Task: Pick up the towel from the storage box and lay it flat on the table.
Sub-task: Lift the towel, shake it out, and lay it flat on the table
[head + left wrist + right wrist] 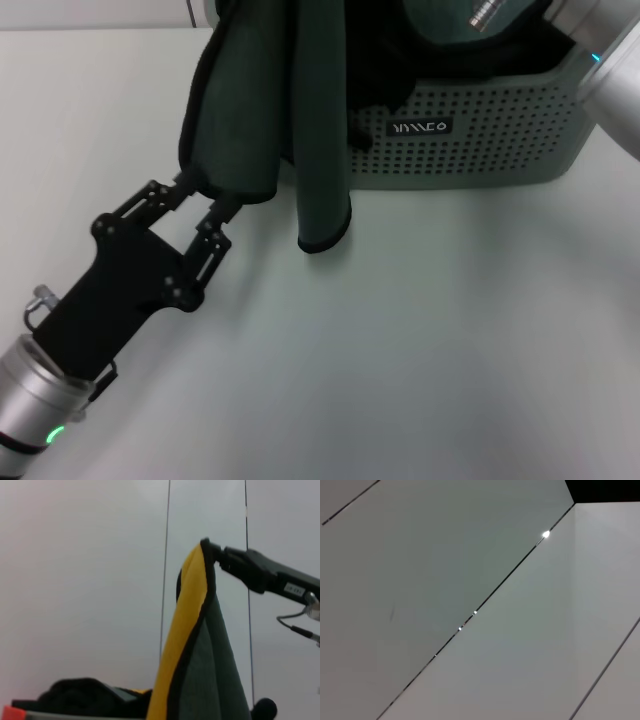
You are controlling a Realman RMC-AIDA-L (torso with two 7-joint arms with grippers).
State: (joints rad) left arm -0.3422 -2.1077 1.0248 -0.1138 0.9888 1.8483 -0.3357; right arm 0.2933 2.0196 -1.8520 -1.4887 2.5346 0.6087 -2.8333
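The towel [320, 120] hangs in long dark grey-green folds in front of the sage-green storage box [490, 140], its black-trimmed bottom end well above the white table [420, 350]. The left wrist view shows its yellow side [185, 630], with my right gripper [210, 551] shut on its top corner high above. In the head view the right arm [612, 62] shows, at the top right. My left gripper [205, 196] reaches up from the lower left to the hem of the towel's left fold, its tips hidden by the cloth.
The box stands at the back of the table with its black label [420, 127] facing me. A plain black cloth [400, 60] and a lighter teal-grey cloth [440, 20] lie in it. The black cloth also shows in the left wrist view [80, 695].
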